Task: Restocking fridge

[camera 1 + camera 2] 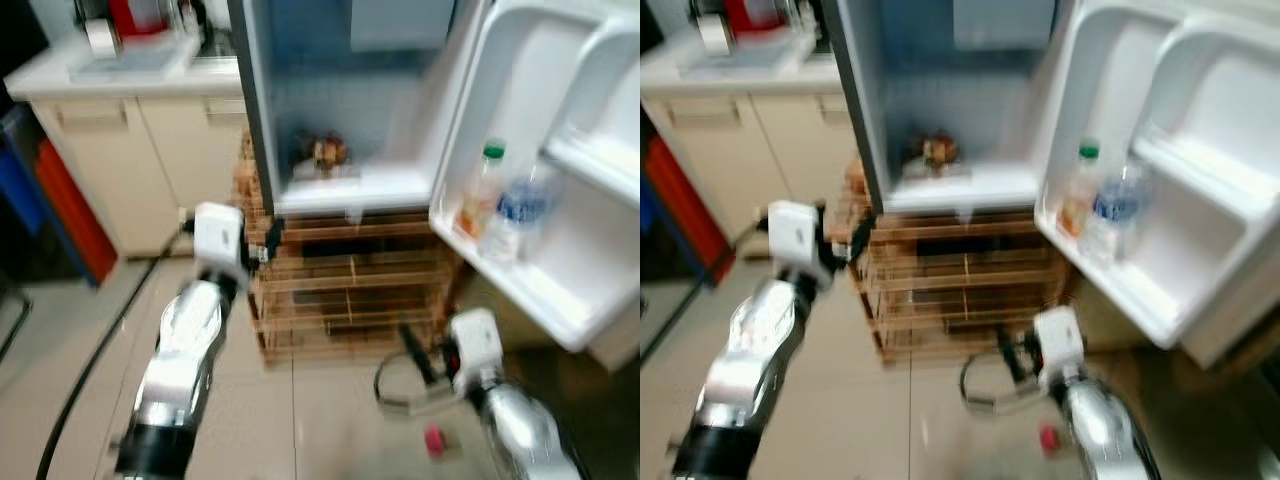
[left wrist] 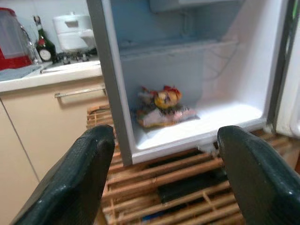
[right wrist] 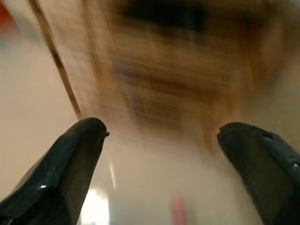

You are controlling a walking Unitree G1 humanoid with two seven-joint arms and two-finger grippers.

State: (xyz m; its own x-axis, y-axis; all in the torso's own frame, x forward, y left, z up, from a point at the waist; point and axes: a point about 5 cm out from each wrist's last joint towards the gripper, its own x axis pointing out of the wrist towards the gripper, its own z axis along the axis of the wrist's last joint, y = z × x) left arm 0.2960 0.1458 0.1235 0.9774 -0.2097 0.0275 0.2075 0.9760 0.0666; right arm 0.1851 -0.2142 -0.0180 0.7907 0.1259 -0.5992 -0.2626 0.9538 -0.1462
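Both claws empty and spread before an open white fridge set on a slatted wooden crate.

Nearest, at five o'clock in the head views, the right claw (image 1: pixel 412 352) hangs low over the pale tiled floor, black fingers (image 3: pixel 70 164) parted and holding nothing, with a small red object (image 1: pixel 434 440) on the tiles just beside it. At nine o'clock the left claw (image 1: pixel 262 243) is raised level with the wooden crate (image 1: pixel 345 285), its fingers (image 2: pixel 70 183) also wide apart and empty. Ahead at twelve o'clock, the white fridge compartment (image 2: pixel 206 70) holds at least two crinkled colourful packets (image 2: pixel 161 108) on its floor. At two o'clock, two clear plastic bottles (image 1: pixel 500 205) stand upright in the open white door's shelf (image 1: pixel 535 290). The left claw looks nearer the compartment, aimed straight in. No stock is in either claw.
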